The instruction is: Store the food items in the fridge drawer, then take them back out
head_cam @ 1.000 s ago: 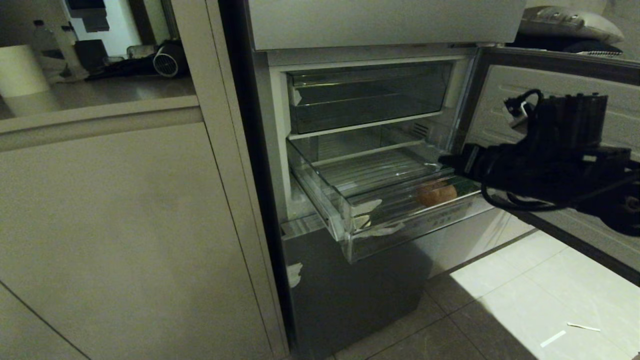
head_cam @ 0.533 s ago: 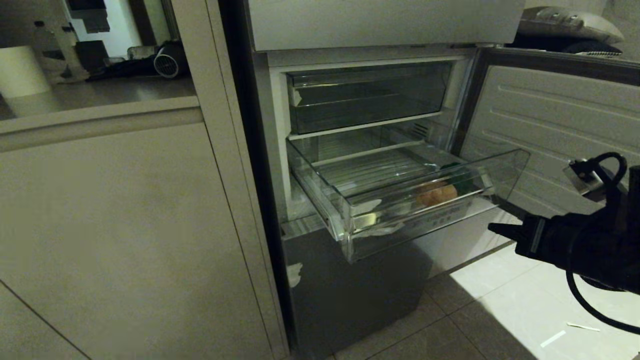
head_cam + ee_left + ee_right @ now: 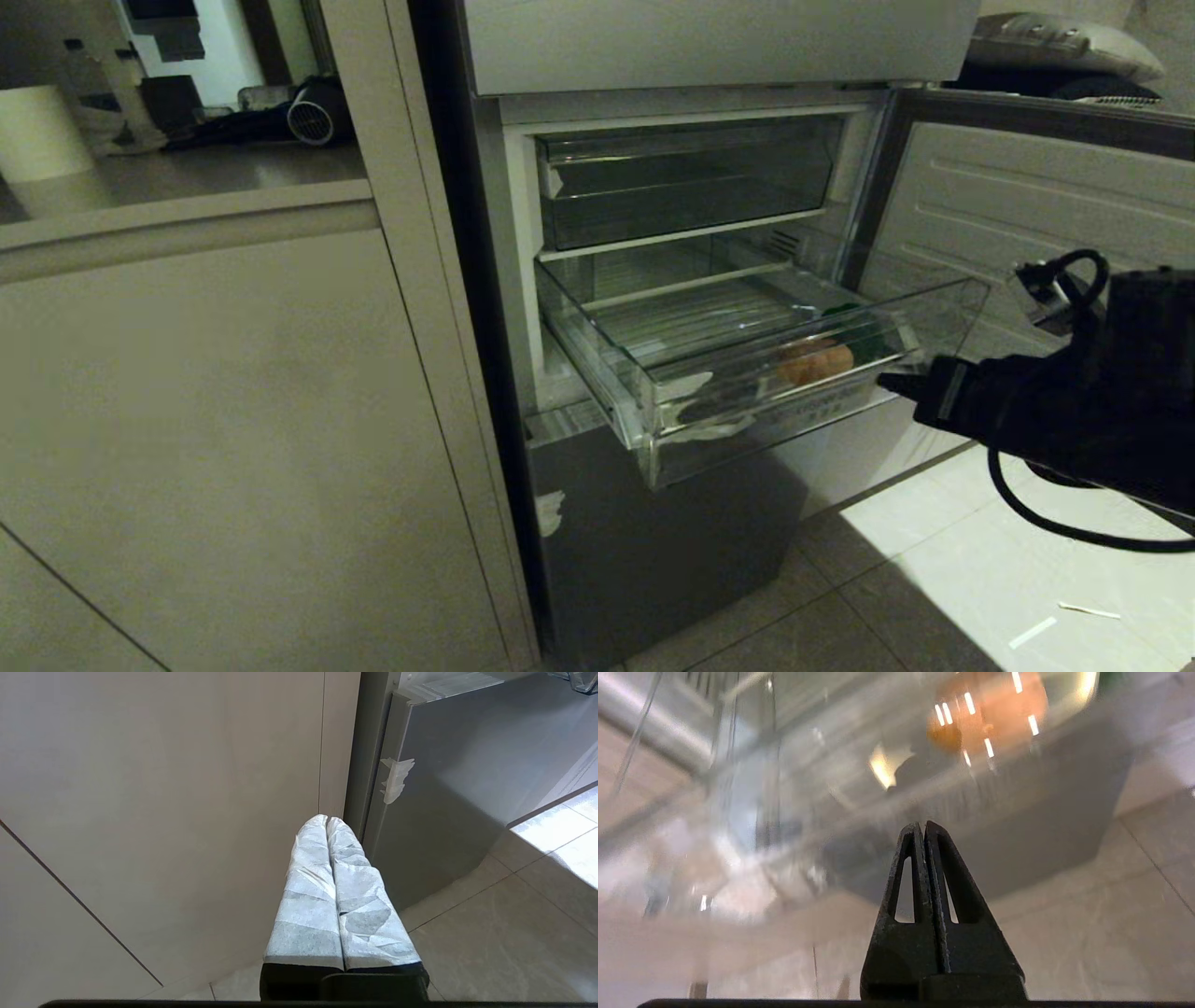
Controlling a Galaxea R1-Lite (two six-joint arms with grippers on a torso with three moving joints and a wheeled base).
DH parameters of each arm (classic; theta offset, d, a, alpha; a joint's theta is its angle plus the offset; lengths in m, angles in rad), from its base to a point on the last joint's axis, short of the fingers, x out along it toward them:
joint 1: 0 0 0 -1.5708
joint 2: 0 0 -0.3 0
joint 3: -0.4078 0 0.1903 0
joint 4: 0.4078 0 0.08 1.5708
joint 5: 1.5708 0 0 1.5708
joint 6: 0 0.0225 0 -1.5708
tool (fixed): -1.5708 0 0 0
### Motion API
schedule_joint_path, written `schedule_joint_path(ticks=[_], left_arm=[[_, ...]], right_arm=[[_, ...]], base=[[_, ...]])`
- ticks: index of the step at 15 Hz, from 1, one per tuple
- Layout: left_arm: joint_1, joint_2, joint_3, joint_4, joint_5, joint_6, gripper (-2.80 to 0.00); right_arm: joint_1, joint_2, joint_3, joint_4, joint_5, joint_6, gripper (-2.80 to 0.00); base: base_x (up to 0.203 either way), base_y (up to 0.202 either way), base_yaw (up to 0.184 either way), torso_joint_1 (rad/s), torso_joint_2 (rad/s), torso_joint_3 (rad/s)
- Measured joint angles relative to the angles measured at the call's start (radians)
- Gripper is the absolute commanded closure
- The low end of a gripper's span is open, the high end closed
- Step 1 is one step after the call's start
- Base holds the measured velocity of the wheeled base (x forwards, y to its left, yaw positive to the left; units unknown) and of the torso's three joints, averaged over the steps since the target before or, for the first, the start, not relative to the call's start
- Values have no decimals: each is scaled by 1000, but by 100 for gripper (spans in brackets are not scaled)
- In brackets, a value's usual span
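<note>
The clear fridge drawer (image 3: 794, 411) stands pulled out of the open fridge. An orange-brown food item (image 3: 815, 362) lies in its front right corner, and a dark-green one (image 3: 848, 313) shows partly just behind it. My right gripper (image 3: 887, 381) is shut and empty, outside the drawer, its tip close to the drawer's right front corner. In the right wrist view the shut fingertips (image 3: 920, 825) point at the drawer's clear front (image 3: 1017, 812), with the orange-brown piece (image 3: 987, 716) showing through it. My left gripper (image 3: 327, 820) hangs parked and shut, low beside the cabinet.
A shallower clear tray (image 3: 686, 177) sits above the drawer. The open fridge door (image 3: 1008, 205) stands on the right behind my right arm. A closed lower fridge panel (image 3: 653, 541) is under the drawer, a tall cabinet (image 3: 233, 420) on the left, and paper scraps (image 3: 1032, 633) lie on the tiled floor.
My right arm left the space over the drawer, dropped low to the right, then rose back toward the drawer's right front corner. The green item, hidden behind the arm before, now shows.
</note>
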Motion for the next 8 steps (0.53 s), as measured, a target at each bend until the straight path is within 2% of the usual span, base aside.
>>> schedule_joint_path(ticks=[6,8], left_arm=[[0,0,-1,0,0,0,0],[0,0,-1,0,0,0,0]], right_arm=[[-29,332,-355,-19,1,-6,0],[-33,438,-497,-23,32,-26,0]], base=[[0,0,0,0,0,0],[0,0,0,0,0,0]])
